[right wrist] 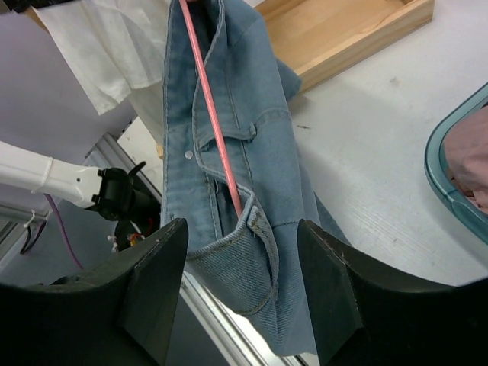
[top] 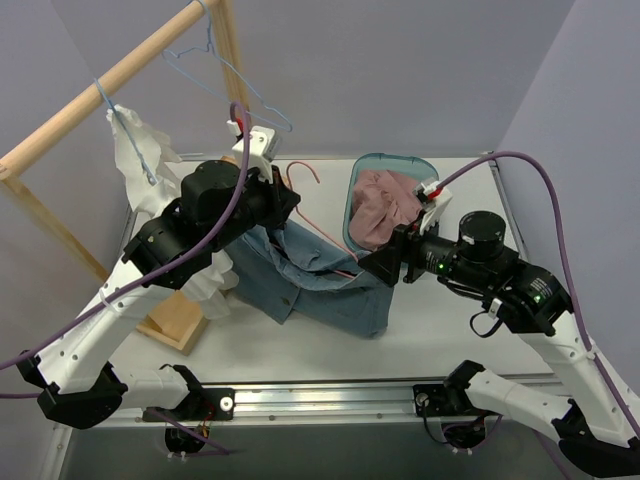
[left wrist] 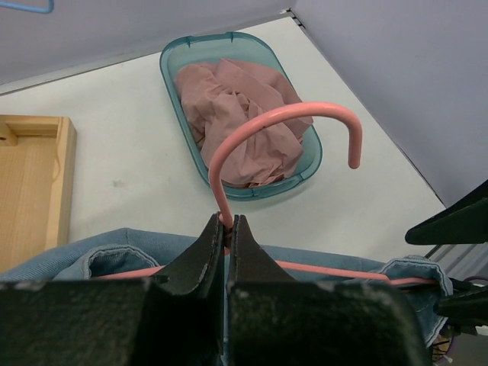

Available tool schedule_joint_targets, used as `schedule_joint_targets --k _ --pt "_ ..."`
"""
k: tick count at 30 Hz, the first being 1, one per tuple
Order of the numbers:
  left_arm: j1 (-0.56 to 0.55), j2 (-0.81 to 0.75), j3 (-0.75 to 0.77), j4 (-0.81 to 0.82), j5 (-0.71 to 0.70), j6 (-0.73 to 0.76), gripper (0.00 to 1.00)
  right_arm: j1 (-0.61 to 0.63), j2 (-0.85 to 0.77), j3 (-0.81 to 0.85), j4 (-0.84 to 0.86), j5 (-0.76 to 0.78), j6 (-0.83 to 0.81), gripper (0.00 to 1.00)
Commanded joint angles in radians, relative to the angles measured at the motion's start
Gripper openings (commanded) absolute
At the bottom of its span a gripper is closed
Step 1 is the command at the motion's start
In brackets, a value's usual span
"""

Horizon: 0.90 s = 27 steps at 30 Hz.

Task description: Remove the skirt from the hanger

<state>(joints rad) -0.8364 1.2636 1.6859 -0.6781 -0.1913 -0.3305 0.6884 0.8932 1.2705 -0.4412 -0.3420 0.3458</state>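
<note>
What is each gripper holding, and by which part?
Left gripper is shut on the hanger at its neck, below the hook. Right gripper is open, straddling the skirt corner, gripping nothing.

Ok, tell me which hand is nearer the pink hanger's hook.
Left. The left hand is shut on the neck of the pink hanger, right under its hook; the right hand stands open at the bar's far end, straddling a corner of the denim skirt.
</note>
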Motion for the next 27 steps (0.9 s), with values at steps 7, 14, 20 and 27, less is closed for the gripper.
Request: schedule_joint_targets --k 7,14,20,27 --pt "-0.003 -0.009 0.072 0.060 -0.039 0.036 0.02 0.017 -0.037 -0.022 0.001 -0.002 0.015 0.31" --pt "-0.003 -0.004 0.075 0.063 -0.053 0.044 0.02 0.017 -0.045 -0.013 -0.028 0.024 0.013 0.00" --pt "-0.003 -0.026 0.061 0.151 -0.187 0.099 0.02 0.019 -0.120 -0.010 -0.172 0.139 0.028 0.00" --pt "0.000 -0.040 0.057 0.278 -0.318 0.165 0.02 0.011 -0.256 -0.046 -0.266 0.193 0.091 0.00"
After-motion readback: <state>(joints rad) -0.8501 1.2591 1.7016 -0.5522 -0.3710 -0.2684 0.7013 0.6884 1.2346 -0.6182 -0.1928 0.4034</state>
